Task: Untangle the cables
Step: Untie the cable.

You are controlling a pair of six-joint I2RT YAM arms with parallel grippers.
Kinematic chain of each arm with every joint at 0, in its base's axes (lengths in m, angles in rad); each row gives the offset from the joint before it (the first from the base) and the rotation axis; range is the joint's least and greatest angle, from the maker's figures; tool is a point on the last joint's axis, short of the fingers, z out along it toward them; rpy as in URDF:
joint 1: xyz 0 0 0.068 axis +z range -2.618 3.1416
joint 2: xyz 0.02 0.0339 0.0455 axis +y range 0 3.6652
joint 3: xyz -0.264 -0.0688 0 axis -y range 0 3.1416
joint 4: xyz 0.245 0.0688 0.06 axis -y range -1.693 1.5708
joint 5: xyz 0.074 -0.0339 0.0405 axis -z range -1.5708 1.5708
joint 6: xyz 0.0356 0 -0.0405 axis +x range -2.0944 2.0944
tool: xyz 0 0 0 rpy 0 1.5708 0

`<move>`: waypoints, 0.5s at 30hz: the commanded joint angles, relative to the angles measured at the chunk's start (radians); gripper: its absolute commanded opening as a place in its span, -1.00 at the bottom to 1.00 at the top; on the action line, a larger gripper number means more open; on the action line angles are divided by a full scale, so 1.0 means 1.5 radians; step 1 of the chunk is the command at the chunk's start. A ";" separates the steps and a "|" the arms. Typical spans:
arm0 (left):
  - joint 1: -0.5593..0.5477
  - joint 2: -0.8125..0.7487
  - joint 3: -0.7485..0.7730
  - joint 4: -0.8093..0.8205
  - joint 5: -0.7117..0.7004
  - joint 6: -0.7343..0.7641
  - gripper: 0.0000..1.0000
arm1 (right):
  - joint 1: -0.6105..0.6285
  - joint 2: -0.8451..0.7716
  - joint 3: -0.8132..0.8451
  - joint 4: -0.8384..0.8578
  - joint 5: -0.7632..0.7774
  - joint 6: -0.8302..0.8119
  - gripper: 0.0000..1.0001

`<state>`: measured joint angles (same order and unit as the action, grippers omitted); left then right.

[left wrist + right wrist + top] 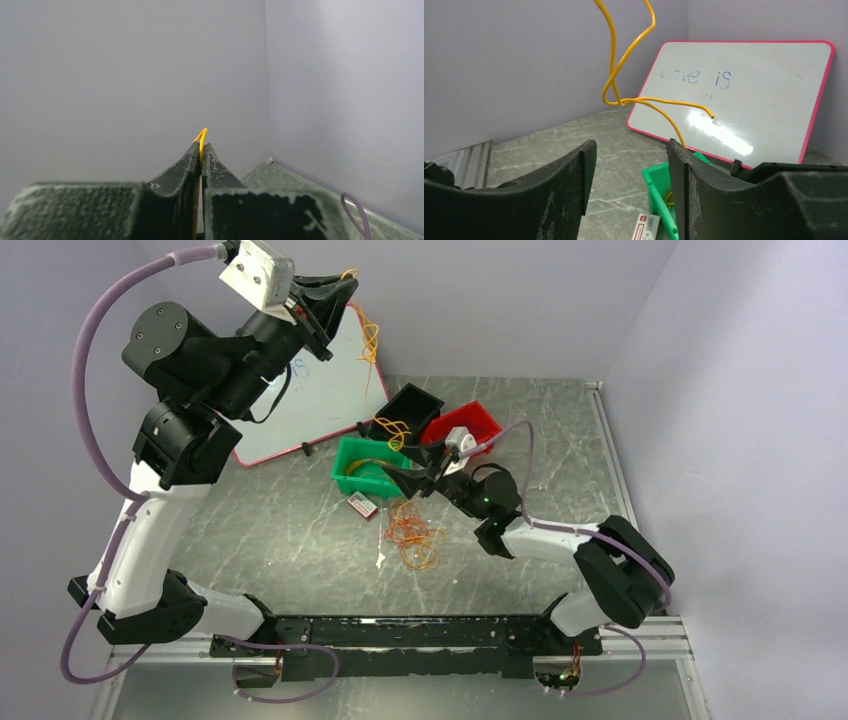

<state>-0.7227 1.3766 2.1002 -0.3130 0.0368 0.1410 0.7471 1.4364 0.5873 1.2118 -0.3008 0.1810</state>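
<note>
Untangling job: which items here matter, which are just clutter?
Job: thin yellow cable pinched in left fingers; orange cable tangle on table; yellow cable loops in green plastic bin.
Clutter: black plastic bin, red plastic bin, pink-framed whiteboard, small red-and-white packet.

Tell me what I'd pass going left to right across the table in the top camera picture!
whiteboard → green bin → red bin. The black bin and the orange cables overlap those sideways, so I left them out.
</note>
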 commanded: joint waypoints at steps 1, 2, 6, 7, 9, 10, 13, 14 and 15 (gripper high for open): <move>-0.002 -0.010 0.011 -0.004 0.023 -0.007 -0.86 | -0.001 0.030 0.028 0.049 0.003 -0.026 0.15; -0.002 -0.011 0.011 -0.004 0.023 -0.006 -0.86 | -0.001 0.033 0.033 0.042 0.005 -0.033 0.15; -0.002 -0.014 0.012 -0.006 0.024 -0.006 -0.86 | -0.002 0.033 0.042 0.011 0.003 -0.047 0.13; -0.003 -0.015 0.011 -0.006 0.024 -0.006 -0.86 | -0.002 0.029 0.041 0.008 0.002 -0.048 0.11; -0.003 -0.016 0.008 -0.006 0.024 -0.006 -0.86 | -0.001 0.014 0.035 -0.002 -0.005 -0.050 0.10; -0.003 -0.016 0.008 -0.006 0.024 -0.006 -0.86 | -0.001 0.005 0.031 -0.010 -0.010 -0.052 0.09; -0.003 -0.016 0.006 -0.005 0.025 -0.006 -0.86 | -0.002 -0.030 0.008 -0.032 -0.024 -0.070 0.09; -0.003 -0.016 0.005 -0.004 0.025 -0.006 -0.86 | -0.002 -0.039 -0.002 -0.033 -0.023 -0.076 0.09; -0.003 -0.017 0.002 -0.001 0.028 -0.007 -0.86 | -0.002 -0.045 -0.012 -0.030 -0.017 -0.080 0.11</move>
<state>-0.7227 1.3708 2.1002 -0.3264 0.0502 0.1410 0.7471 1.4296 0.6128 1.1637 -0.3161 0.1143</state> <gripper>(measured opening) 0.077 0.546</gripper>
